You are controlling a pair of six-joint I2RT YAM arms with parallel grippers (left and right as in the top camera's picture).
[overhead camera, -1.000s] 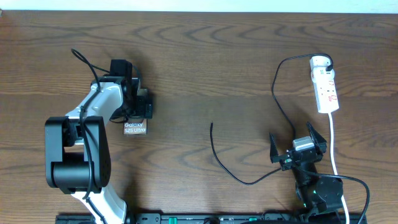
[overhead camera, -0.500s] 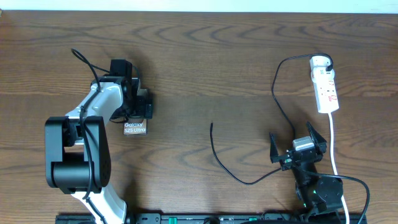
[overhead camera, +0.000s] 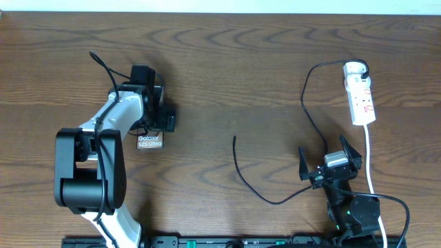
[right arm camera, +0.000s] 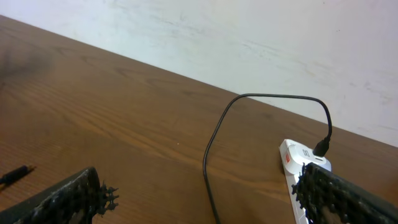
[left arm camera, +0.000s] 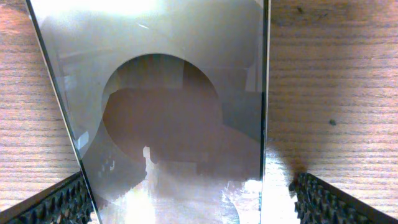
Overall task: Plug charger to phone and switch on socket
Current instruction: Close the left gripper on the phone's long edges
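On the wooden surface (overhead camera: 227, 83) we read "Galaxy S25 Ultra" on the phone (overhead camera: 149, 142) at nine o'clock, under the spread left pincer (overhead camera: 156, 124). The right pincer (overhead camera: 329, 158) is spread too, with open room beside it.

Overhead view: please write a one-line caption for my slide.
Left gripper open over the phone; charger is plugged in; right gripper open.

One charger (overhead camera: 234, 146), one socket (overhead camera: 361, 96), apparently one half-hidden phone (overhead camera: 149, 142), two grippers (left arm camera: 193, 204) (right arm camera: 208, 199).

My wooden table (overhead camera: 227, 69) carries three things. The phone (overhead camera: 149, 142) lies flat on its left half. The white power strip (overhead camera: 361, 96) lies near the far right corner. The black charger cable (overhead camera: 234, 146) loops from the strip's far end to mid-table.
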